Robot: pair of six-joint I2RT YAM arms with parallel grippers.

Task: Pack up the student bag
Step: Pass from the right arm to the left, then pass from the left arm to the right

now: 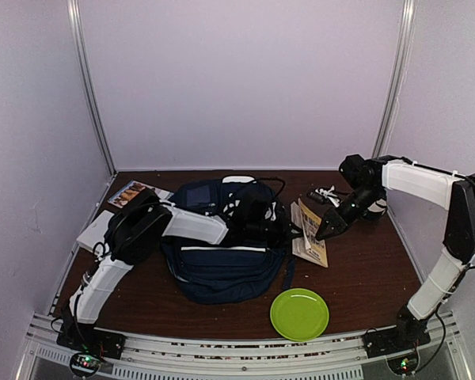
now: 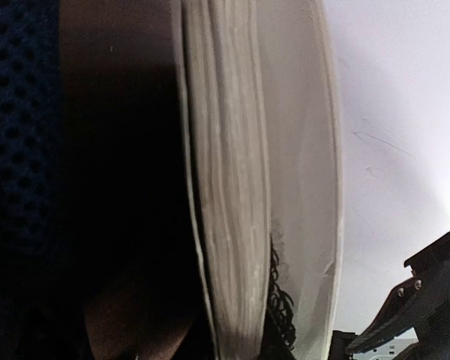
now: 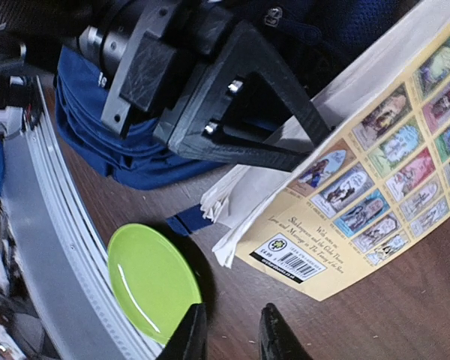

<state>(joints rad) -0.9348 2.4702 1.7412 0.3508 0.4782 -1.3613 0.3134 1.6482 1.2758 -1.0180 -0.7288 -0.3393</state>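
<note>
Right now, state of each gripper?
Left gripper: fingers at the book's edge; a grip cannot be told.
Right gripper: open a little, holding nothing.

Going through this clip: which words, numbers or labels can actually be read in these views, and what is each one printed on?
"With notes on ... Love and Marriage in The Taming of the Shrew": italic lines on the paperback book's yellow back cover, only partly legible.
Barcode label, same cover: digits too small to read.
Thumbnail pictures on that cover: captions too small.
Second book at the table's left: blurred, unreadable.
Student bag, green plate: no text visible.
</note>
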